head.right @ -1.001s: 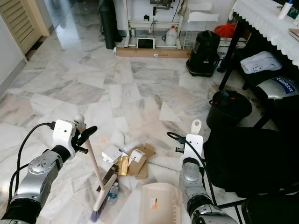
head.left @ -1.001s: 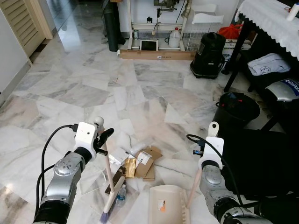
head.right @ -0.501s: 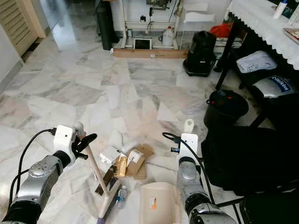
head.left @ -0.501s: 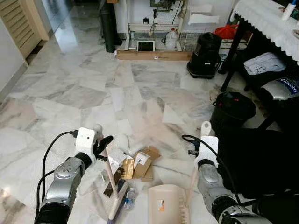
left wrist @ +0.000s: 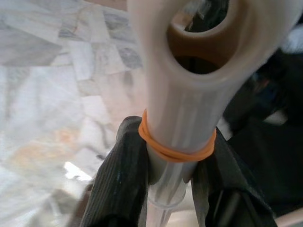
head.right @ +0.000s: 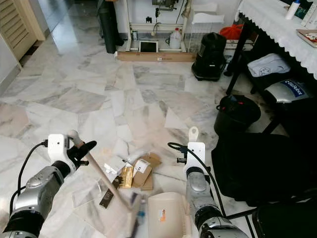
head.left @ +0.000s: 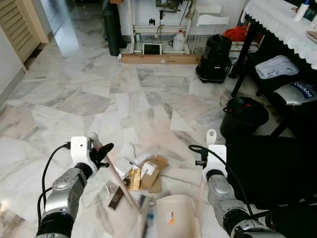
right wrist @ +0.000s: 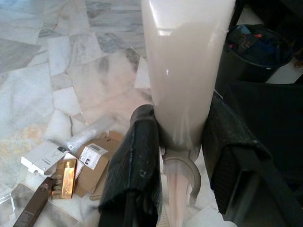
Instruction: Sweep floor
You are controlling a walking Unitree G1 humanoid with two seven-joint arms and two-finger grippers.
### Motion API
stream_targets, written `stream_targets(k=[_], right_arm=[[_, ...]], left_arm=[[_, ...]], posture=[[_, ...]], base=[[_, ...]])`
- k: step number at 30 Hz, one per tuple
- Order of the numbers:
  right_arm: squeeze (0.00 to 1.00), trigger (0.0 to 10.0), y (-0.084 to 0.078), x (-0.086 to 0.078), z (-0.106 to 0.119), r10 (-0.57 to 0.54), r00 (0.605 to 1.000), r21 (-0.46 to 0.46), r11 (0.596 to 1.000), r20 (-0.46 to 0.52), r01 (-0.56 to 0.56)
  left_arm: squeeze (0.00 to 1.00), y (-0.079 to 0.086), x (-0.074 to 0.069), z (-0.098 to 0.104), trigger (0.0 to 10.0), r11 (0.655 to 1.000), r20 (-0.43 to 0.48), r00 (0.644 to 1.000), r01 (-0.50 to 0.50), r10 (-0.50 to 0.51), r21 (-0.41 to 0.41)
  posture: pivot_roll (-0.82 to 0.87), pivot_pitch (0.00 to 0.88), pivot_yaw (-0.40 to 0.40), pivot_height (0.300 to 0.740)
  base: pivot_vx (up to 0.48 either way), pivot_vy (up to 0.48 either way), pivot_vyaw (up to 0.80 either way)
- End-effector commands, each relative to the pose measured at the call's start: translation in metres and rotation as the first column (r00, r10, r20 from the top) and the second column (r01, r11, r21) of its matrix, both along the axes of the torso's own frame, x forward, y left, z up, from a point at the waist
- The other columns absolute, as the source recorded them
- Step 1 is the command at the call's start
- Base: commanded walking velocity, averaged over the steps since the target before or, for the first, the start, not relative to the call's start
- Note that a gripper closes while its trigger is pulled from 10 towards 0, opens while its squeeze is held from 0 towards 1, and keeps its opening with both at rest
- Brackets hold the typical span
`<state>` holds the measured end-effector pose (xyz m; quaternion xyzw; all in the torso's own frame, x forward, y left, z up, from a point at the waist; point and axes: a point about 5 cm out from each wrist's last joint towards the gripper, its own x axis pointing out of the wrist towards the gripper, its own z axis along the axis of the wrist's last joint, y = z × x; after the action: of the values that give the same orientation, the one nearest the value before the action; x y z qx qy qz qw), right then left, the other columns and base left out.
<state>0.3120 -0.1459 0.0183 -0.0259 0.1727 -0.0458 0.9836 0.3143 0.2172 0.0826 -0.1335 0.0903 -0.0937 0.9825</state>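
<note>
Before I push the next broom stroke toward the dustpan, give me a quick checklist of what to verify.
1. Left gripper clamped on broom handle: ok.
2. Right gripper clamped on dustpan handle: ok.
3. Dustpan mouth facing the litter: ok.
4. Broom head seated on the floor: cannot tell, blurred.
5. Cardboard box, gold packet and dark bar in the pan: not ok, they lie on the floor.

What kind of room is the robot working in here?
Probably a lived-in home, perhaps a utility or dining corner: a polished marble floor, a table with a lace cloth, and a black bin beside it.
</note>
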Motion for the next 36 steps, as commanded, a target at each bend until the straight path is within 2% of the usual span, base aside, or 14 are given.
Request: stream_targets(k=[1, 3, 6, 9, 13, 14, 15, 16, 18, 22, 26, 32, 35, 36], right_arm=[[0.00, 10.0, 0.007, -0.020, -0.026, 0.033, 0.989, 0.025, 0.999, -0.146, -0.030], [0.00, 10.0, 0.007, -0.020, -0.026, 0.033, 0.989, 0.027, 0.999, -0.146, -0.030], [0.00, 10.0, 0.007, -0.020, -0.025, 0.032, 0.989, 0.029, 0.999, -0.146, -0.028], [0.00, 10.0, 0.007, -0.019, -0.025, 0.029, 0.989, 0.031, 0.999, -0.143, -0.025], [0.00, 10.0, 0.004, -0.015, -0.020, 0.015, 0.993, 0.052, 0.999, -0.117, -0.009], [0.00, 10.0, 0.004, -0.013, -0.018, 0.006, 0.995, 0.078, 0.997, -0.103, 0.002], [0.00, 10.0, 0.004, -0.013, -0.018, 0.006, 0.995, 0.078, 0.997, -0.103, 0.002], [0.00, 10.0, 0.003, -0.011, -0.015, -0.005, 0.996, 0.120, 0.993, -0.088, 0.016], [0.00, 10.0, 0.004, -0.009, -0.014, -0.006, 0.997, 0.139, 0.990, -0.077, 0.016], [0.00, 10.0, 0.005, -0.007, -0.009, -0.021, 0.999, 0.244, 0.969, -0.036, 0.029], [0.00, 10.0, 0.005, -0.005, -0.007, -0.015, 1.000, 0.272, 0.962, -0.018, 0.019], [0.00, 10.0, 0.005, -0.003, -0.003, -0.006, 1.000, 0.323, 0.946, 0.028, -0.003], [0.00, 10.0, 0.004, -0.003, -0.003, -0.012, 0.999, 0.338, 0.941, 0.036, -0.001], [0.00, 10.0, 0.003, -0.003, -0.002, -0.013, 0.999, 0.344, 0.939, 0.041, -0.001]], left_arm=[[0.00, -0.005, 0.004, 0.003, 10.0, 0.991, 0.005, 1.000, 0.024, -0.024, -0.131], [0.00, -0.006, 0.006, 0.007, 10.0, 0.981, 0.011, 0.999, 0.040, -0.039, -0.191], [0.00, -0.007, 0.009, 0.013, 10.0, 0.970, 0.025, 0.999, 0.052, -0.048, -0.239], [0.00, -0.006, 0.011, 0.020, 10.0, 0.969, 0.048, 0.998, 0.039, -0.029, -0.244], [0.00, -0.002, 0.014, 0.035, 10.0, 0.983, 0.121, 0.993, 0.012, 0.011, -0.185], [0.00, 0.001, 0.016, 0.047, 10.0, 0.989, 0.182, 0.982, -0.020, 0.047, -0.147], [0.00, 0.001, 0.016, 0.047, 10.0, 0.989, 0.182, 0.982, -0.020, 0.047, -0.147], [0.00, 0.005, 0.017, 0.060, 10.0, 0.991, 0.247, 0.965, -0.059, 0.088, -0.122], [0.00, 0.006, 0.017, 0.068, 10.0, 0.992, 0.284, 0.954, -0.073, 0.100, -0.104], [0.00, 0.004, 0.018, 0.088, 10.0, 0.995, 0.385, 0.917, -0.100, 0.102, -0.026], [0.00, 0.000, 0.018, 0.098, 10.0, 0.992, 0.436, 0.895, -0.122, 0.097, 0.030], [0.00, -0.005, 0.019, 0.101, 10.0, 0.982, 0.482, 0.872, -0.155, 0.086, 0.105], [0.00, -0.006, 0.018, 0.101, 10.0, 0.978, 0.489, 0.869, -0.159, 0.073, 0.137], [0.00, -0.007, 0.018, 0.097, 10.0, 0.976, 0.475, 0.878, -0.152, 0.060, 0.157]], posture=[[0.05, 0.104, -0.037, 0.740], [0.05, 0.104, -0.037, 0.740], [0.05, 0.106, -0.036, 0.740], [0.05, 0.107, -0.037, 0.740], [0.06, 0.105, -0.039, 0.740], [0.06, 0.103, -0.038, 0.740], [0.06, 0.103, -0.038, 0.740], [0.06, 0.100, -0.038, 0.740], [0.07, 0.097, -0.038, 0.740], [0.07, 0.089, -0.038, 0.740], [0.07, 0.082, -0.036, 0.740], [0.07, 0.075, -0.035, 0.740], [0.07, 0.074, -0.035, 0.740], [0.07, 0.074, -0.035, 0.740]], base=[[0.000, 0.000, 0.00], [0.000, 0.000, 0.00], [0.000, 0.000, 0.00], [0.000, 0.000, 0.00], [0.000, 0.000, 0.00], [0.000, 0.000, 0.00], [0.000, 0.000, 0.00], [0.000, 0.000, 0.00], [0.000, 0.000, 0.00], [0.000, 0.000, 0.00], [0.000, 0.000, 0.00], [0.000, 0.000, 0.00], [0.000, 0.000, 0.00], [0.000, 0.000, 0.00]])
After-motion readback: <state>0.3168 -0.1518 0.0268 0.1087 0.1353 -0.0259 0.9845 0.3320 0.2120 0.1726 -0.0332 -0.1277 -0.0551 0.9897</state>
